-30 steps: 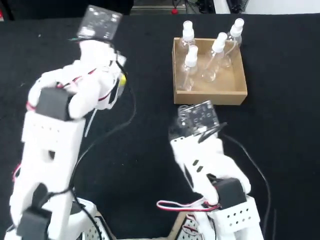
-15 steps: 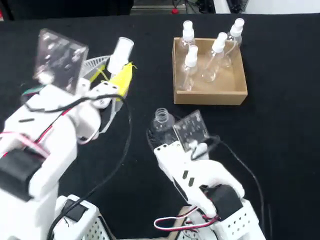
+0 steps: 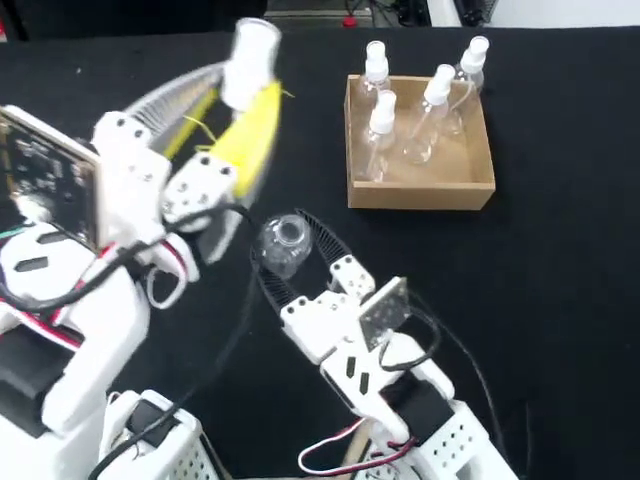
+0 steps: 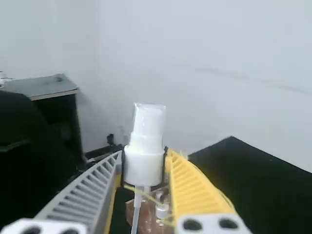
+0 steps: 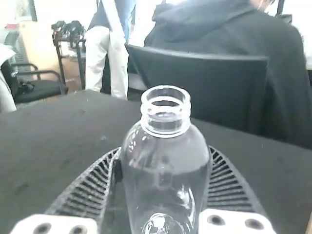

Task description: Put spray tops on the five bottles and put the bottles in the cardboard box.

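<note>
My left gripper [image 3: 232, 110] is shut on a white spray top [image 3: 250, 48] [image 4: 145, 146], held high above the table's left half between a grey and a yellow finger; the top's thin tube hangs down between them. My right gripper [image 3: 290, 255] is shut on a clear open-necked bottle [image 3: 280, 243] [image 5: 165, 161], lifted at the table's middle. The spray top sits up and to the left of the bottle's mouth, apart from it. The cardboard box [image 3: 420, 188] at the back right holds several capped bottles [image 3: 378, 135].
The table is covered in black cloth [image 3: 560, 280]. Both arm bases stand at the near edge. Open cloth lies right of the box and in front of it. In the right wrist view a chair and people stand behind the table's far edge.
The left arm swung up and toward the camera with the spray top. The right arm lifted the bottle out from under itself and tilted it up toward the middle.
</note>
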You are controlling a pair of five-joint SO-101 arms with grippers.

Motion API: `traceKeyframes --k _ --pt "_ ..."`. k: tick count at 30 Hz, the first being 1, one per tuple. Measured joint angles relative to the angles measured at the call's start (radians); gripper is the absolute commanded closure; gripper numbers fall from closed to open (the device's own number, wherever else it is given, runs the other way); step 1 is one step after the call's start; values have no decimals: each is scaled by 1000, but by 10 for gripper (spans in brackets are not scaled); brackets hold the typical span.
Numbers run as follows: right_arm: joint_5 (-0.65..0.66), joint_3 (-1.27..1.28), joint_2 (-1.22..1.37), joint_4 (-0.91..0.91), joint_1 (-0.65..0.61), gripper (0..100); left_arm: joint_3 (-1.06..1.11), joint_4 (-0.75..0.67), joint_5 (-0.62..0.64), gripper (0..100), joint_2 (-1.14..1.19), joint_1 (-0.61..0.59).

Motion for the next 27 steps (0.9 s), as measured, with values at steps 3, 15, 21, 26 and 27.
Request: traceKeyframes --k 3,15,21,26,27 --pt "0 12 0 26 0 836 14 -6 0 931 -2 34" --pt "0 12 0 40 0 836 219 -133 124 932 0 92" --pt "0 12 0 40 0 836 293 -207 129 932 0 104" --pt "0 12 0 40 0 836 285 -216 129 932 0 101" --pt "0 12 0 40 0 836 275 -216 129 932 0 103"
